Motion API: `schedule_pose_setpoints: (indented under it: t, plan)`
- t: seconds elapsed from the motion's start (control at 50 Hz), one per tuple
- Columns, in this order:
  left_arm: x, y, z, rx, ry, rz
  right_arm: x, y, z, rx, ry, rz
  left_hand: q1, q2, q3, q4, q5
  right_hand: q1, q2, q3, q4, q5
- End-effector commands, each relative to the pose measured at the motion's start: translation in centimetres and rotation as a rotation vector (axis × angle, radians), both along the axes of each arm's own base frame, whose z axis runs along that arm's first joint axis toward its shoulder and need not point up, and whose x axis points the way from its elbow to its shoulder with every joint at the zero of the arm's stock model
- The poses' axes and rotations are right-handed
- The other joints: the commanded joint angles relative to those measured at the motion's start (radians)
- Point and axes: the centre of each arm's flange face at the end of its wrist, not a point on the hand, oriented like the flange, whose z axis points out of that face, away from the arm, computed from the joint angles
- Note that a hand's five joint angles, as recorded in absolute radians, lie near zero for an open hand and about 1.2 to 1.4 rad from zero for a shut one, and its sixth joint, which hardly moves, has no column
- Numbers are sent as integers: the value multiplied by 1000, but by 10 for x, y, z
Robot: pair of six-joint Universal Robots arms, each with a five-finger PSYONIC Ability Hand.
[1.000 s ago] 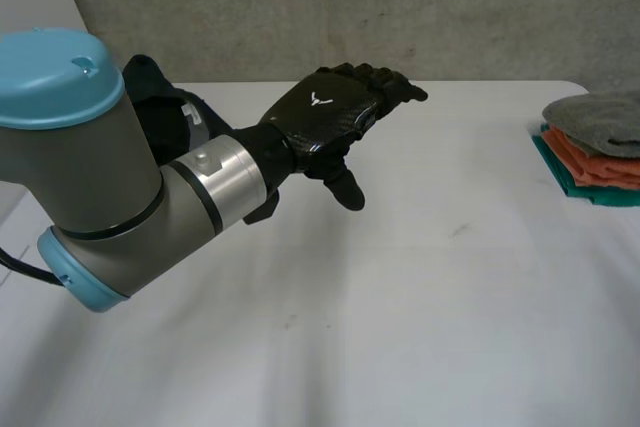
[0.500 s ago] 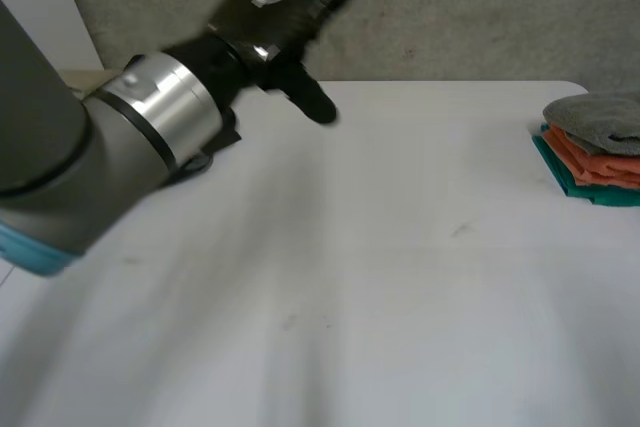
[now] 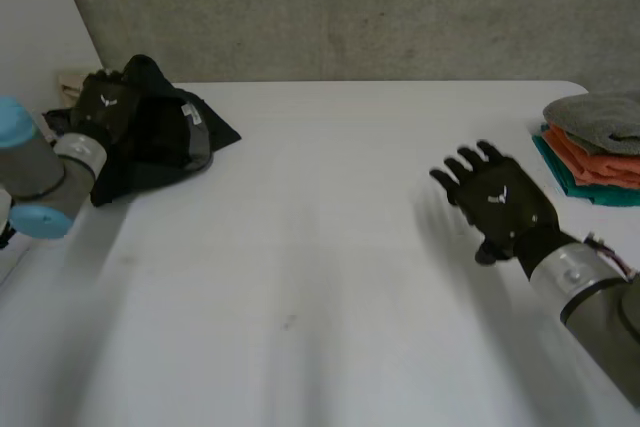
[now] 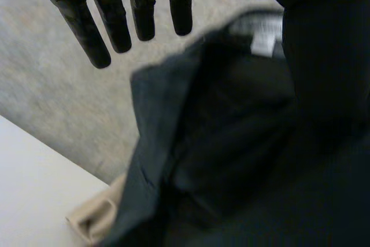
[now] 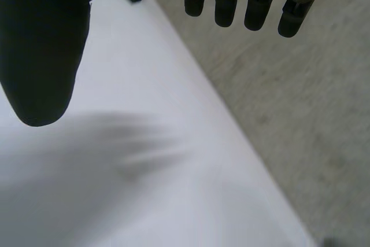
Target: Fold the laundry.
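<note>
Left hand (image 3: 106,107), fingers straight and gripping nothing, is at the crumpled dark garment (image 3: 165,132) by its palm. Right hand (image 3: 497,202) hovers spread over the bare table (image 3: 330,277). A shallow pinch could drag the garment off the nearby table edge.

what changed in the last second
The left hand swung from mid-table back to the black garment, fingers straight, gripping nothing. The right hand came in, open, above the table. The folded stack stayed put.
</note>
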Motion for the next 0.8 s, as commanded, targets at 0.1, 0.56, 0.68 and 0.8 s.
schedule_pose_setpoints:
  t: [0.1,0.56,0.68,0.8]
  plan:
    - [7,-19,-19,-42,14,16,-12,10,-10,51,14,-52,1049,1058,1064,1060,1058,-56,-43,-33,-35,-48]
    - [-237,258,64,258,350,-628,-26,3,47,-71,-104,-179,1049,1058,1064,1060,1058,-56,-43,-33,-35,-48]
    - [-271,298,23,356,303,-707,-37,-2,45,-24,-104,-245,655,664,671,666,664,-56,-43,-33,-35,-48]
    - [-271,307,63,286,345,-737,-48,-7,41,13,-95,-298,-15,-6,0,-4,-6,-56,-43,-33,-35,-48]
